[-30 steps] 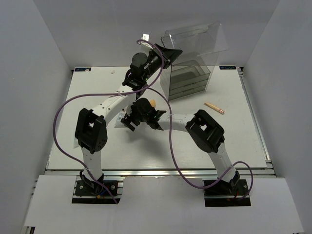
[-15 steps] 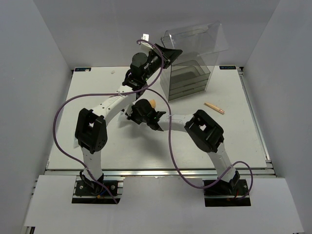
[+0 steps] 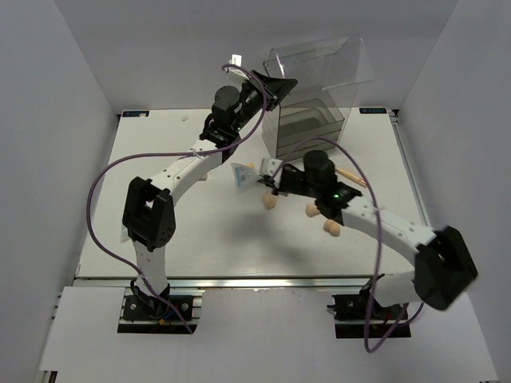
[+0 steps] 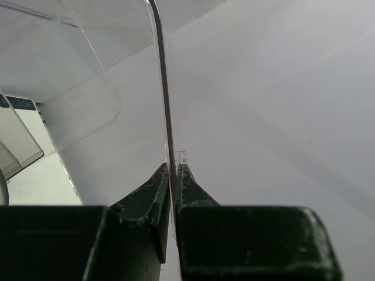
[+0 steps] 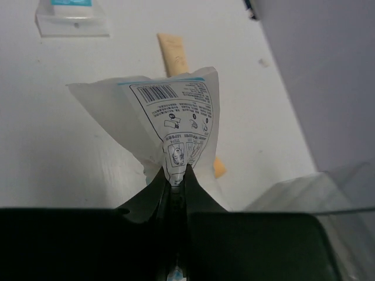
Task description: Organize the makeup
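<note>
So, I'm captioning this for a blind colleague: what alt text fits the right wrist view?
The right tool pinches the near edge of a white sachet printed with a barcode, above the white table. Behind it lie a beige tube and a clear packet with a blue label.

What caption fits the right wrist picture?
Right gripper pinches a printed packet above the table, beige tube behind.
</note>
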`<move>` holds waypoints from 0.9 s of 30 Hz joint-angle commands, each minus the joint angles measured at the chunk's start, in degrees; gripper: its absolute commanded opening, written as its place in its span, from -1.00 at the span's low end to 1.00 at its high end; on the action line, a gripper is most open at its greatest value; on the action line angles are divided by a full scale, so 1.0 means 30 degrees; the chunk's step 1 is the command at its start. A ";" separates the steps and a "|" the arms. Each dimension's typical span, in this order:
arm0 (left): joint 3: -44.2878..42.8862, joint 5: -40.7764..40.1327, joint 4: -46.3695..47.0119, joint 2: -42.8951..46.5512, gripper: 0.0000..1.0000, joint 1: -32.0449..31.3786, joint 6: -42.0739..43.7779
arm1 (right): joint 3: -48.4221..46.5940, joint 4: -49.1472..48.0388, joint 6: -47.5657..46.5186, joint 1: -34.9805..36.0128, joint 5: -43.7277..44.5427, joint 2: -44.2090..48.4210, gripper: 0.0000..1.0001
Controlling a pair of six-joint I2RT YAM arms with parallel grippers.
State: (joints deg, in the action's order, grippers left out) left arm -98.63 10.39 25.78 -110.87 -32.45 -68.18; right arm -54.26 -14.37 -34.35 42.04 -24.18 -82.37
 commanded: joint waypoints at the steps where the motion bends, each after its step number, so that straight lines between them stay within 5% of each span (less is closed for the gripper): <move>1: -0.0375 -0.0037 0.1982 0.1478 -0.63 0.0298 -0.0152 | 0.1559 0.0513 -0.2670 -0.1029 -0.1025 0.3477 -1.00; 5: -0.0463 0.0139 0.2421 0.1127 -0.63 0.0327 -0.0475 | 0.5182 -0.1968 -0.3665 -0.2409 0.4293 0.5653 -1.00; 10: -0.0902 0.0373 0.2744 0.0746 -0.63 0.0327 -0.0768 | 0.7012 -0.6656 -0.4167 -0.4985 0.6856 0.5984 -1.00; 27: -0.1255 0.0637 0.2949 0.0423 -0.63 0.0298 -0.0857 | -0.0599 -1.6998 -0.8320 -0.7393 0.8880 -0.4764 -1.00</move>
State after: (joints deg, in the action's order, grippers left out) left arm -99.72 11.64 28.77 -112.20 -31.94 -71.83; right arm -50.41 -53.08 -54.13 19.88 0.27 -92.25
